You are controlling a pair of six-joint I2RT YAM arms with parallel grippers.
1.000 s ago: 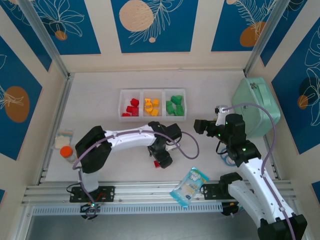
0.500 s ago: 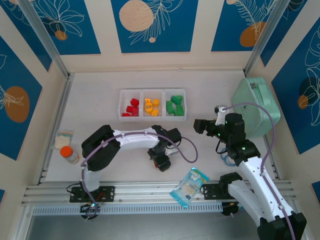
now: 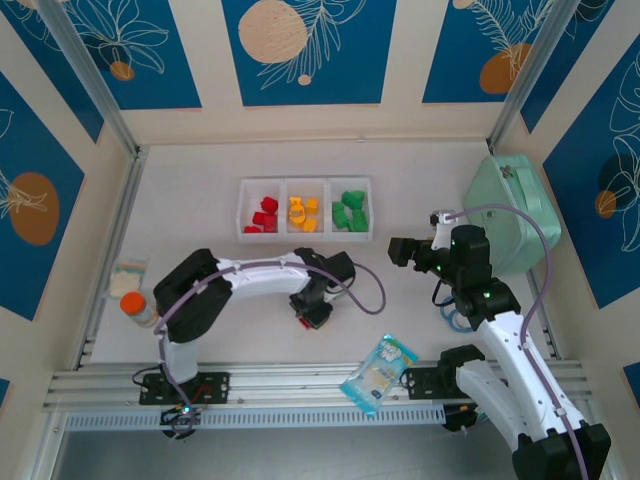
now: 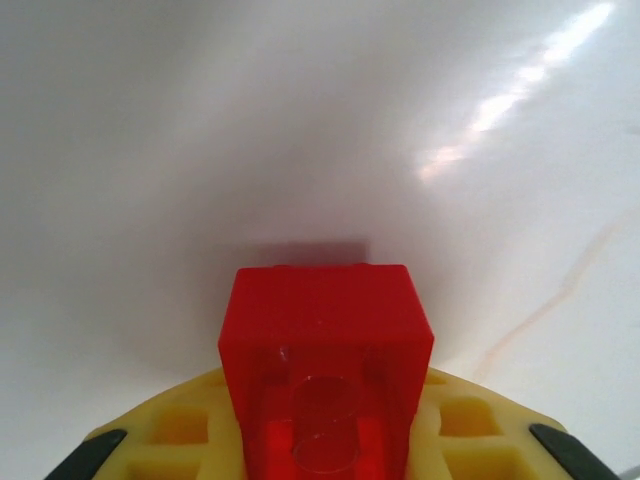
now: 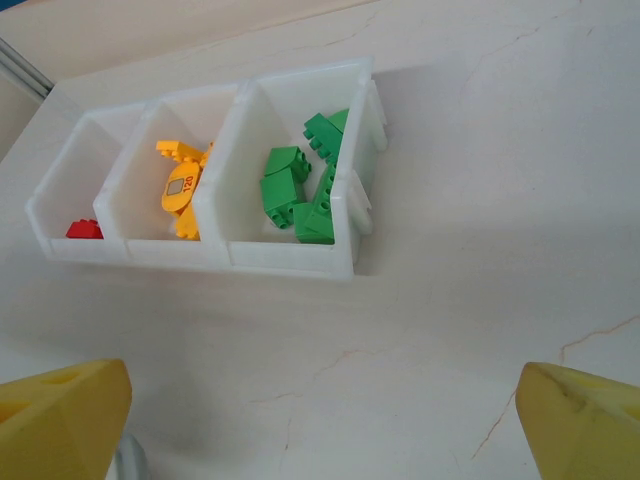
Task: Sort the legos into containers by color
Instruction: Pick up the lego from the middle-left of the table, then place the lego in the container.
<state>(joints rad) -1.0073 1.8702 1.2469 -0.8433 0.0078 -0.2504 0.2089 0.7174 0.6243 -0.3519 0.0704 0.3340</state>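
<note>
Walled in cream board with blue leaf-print panels. Floored by a white, faintly veined tabletop, glinting with light.

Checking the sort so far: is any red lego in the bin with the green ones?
No: the end bin holds green legos and nothing red; a red lego sits in the opposite end bin.

gripped red lego cut off by bottom edge, binned red lego mostly behind container wall
</note>
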